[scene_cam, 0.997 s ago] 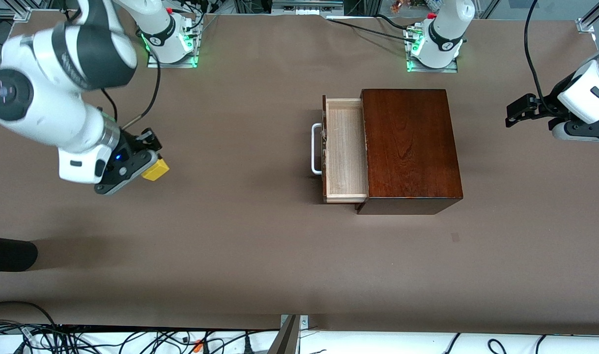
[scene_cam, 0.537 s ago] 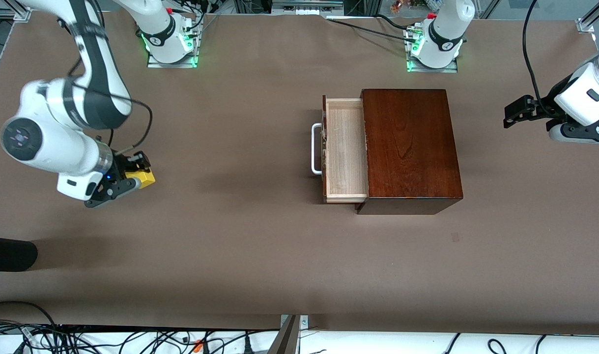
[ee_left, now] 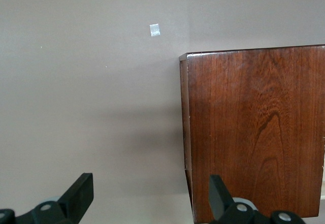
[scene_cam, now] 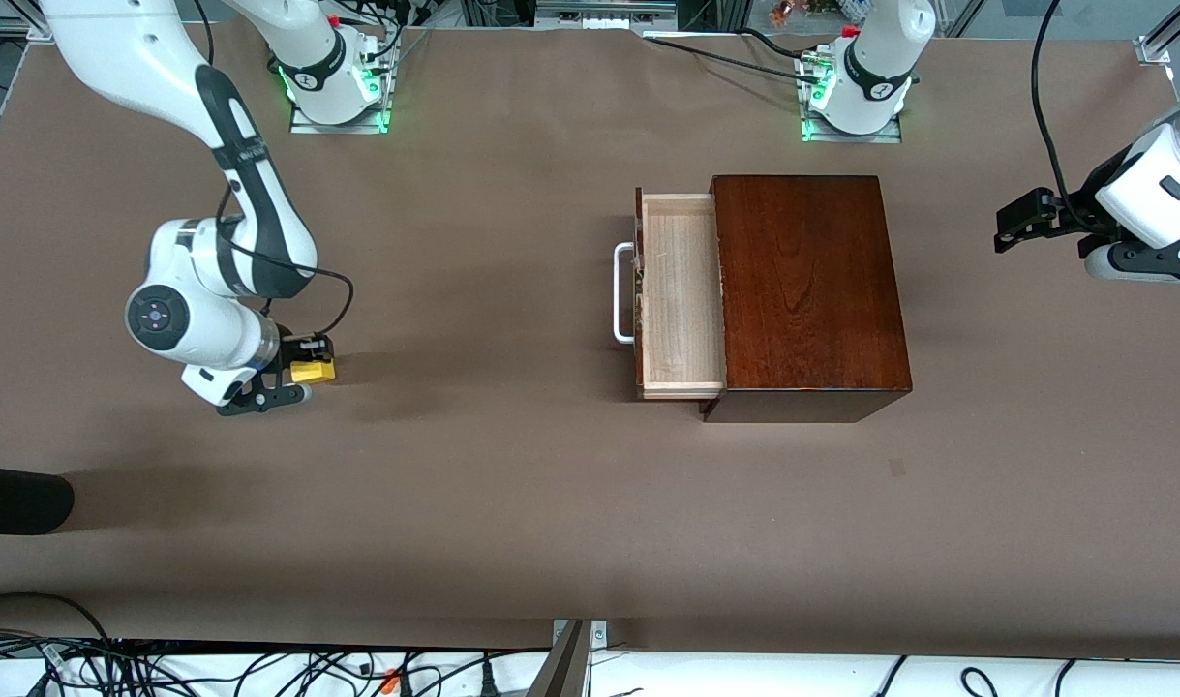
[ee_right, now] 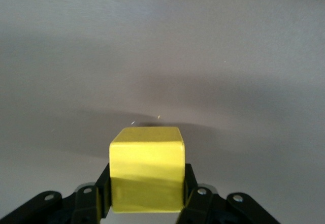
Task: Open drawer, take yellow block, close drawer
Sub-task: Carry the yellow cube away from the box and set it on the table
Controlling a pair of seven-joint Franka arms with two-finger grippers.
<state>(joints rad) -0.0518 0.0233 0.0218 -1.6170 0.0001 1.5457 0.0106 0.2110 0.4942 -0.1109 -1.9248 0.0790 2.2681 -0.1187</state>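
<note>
We are looking at the right tool (scene_cam: 304, 373), down low over the tabletop (scene_cam: 473, 484) toward the right arm's end, and it is clenching the block (scene_cam: 313, 371) between its fingers (ee_right: 195, 196). In the right wrist view we are seeing the block (ee_right: 147, 169) squeezed from both sides, its yellow top face plain and level, with bare brown surface stretching ahead of it. Whether the block is touching the tabletop, we cannot tell.

Well apart from it, near the middle, the box (scene_cam: 807, 290) is sitting with its drawer (scene_cam: 681, 295) pulled out toward the right arm's end. We are seeing the pale wood floor of the drawer with nothing lying on it, and the white handle (scene_cam: 623, 292) sticking out at its front.

The left tool (scene_cam: 1020, 221) is waiting up in the air over the left arm's end of the tabletop, jaws spread wide and gripping nothing. In the left wrist view we are seeing its two dark fingers (ee_left: 78, 196) standing well apart, with the box (ee_left: 256, 132) below them and a small pale mark (ee_left: 155, 30) on the tabletop.
</note>
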